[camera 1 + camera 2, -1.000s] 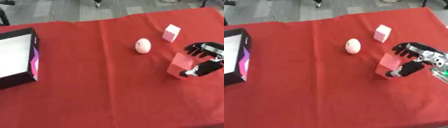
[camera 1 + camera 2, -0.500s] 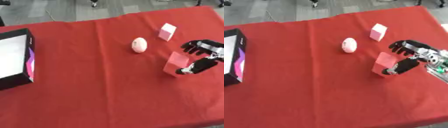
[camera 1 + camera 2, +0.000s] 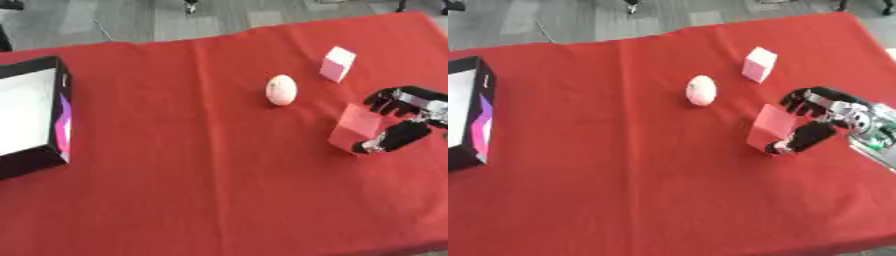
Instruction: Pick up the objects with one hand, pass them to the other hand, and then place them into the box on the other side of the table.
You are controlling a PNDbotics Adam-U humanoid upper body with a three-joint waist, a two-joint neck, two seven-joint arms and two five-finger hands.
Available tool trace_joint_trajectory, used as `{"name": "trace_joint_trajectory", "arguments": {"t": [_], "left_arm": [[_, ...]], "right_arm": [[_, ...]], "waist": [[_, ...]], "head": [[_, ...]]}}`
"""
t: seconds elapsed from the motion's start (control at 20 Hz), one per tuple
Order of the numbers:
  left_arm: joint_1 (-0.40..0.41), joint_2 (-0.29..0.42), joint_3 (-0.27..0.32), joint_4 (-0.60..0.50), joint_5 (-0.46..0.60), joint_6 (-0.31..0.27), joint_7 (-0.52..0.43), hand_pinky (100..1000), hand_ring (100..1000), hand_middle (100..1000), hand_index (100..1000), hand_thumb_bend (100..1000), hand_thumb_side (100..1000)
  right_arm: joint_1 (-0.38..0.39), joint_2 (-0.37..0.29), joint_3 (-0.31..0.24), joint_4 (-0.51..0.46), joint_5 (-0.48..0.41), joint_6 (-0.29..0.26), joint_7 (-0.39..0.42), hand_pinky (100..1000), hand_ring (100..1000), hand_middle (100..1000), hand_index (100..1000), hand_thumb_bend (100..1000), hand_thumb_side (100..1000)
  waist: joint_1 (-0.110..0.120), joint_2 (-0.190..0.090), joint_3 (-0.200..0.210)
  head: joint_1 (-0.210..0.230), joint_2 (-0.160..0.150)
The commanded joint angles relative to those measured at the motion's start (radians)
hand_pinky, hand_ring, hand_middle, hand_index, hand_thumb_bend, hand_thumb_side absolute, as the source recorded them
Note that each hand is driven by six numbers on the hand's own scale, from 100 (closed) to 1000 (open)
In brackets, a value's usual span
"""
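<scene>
Right hand [image 3: 815, 120], at 4 o'clock on the bench [image 3: 192, 190], is open round the red block [image 3: 357, 129], thumb low, fingers over the top. Judgement: lift it straight, tilt unchanged, before passing. Beyond lie an egg [image 3: 281, 89] and pink cube [image 3: 337, 63]; the box [image 3: 35, 115] sits at 9 o'clock. Left hand unseen.

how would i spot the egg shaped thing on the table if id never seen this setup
Start at the red tablecloth and look to its far part, just right of the middle, away from the black box on the left edge. The pale egg lies there alone, left of the pink cube and the red block by the right robot hand. It is the only rounded object.
</scene>
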Motion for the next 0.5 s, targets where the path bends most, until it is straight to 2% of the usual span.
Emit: {"name": "trace_joint_trajectory", "arguments": {"t": [0.05,0.5], "left_arm": [[-0.014,0.016,0.002,-0.016,0.005,0.000,-0.003,783,743,732,785,176,840],[-0.017,0.013,0.000,-0.018,0.007,0.001,-0.005,784,744,734,784,174,841]], "right_arm": [[-0.013,-0.015,-0.003,0.005,0.014,0.007,0.001,856,831,761,846,602,205],[-0.028,-0.006,0.018,0.033,0.016,0.023,0.006,852,816,745,826,572,183]], "waist": [[0.000,0.003,0.002],[0.002,0.005,0.006]], "head": [[0.000,-0.008],[0.002,-0.008]]}}
